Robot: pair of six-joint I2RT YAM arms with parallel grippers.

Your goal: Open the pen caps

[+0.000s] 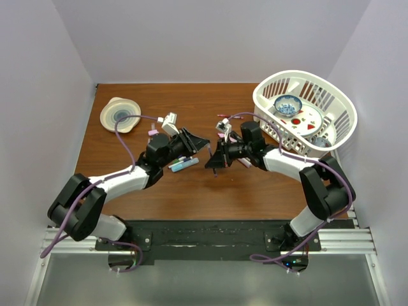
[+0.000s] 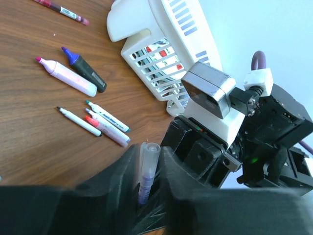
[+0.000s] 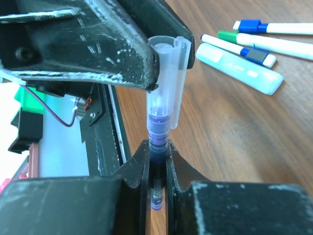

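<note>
The two hands meet over the middle of the table [image 1: 191,102]. The left hand [image 2: 148,164] is pinching a see-through cap [image 3: 164,83]. The right hand [image 3: 157,159] is pinching the purple pen [image 3: 156,139] just under that cap. The cap sits on the end of the pen. More pens lie flat on the table. A pink pen [image 2: 68,77] and a black pen [image 2: 85,70] with a blue tip lie side by side. A light teal pen [image 3: 239,68] lies beside slim white pens [image 3: 283,45]. A white basket [image 2: 161,44] stands near.
</note>
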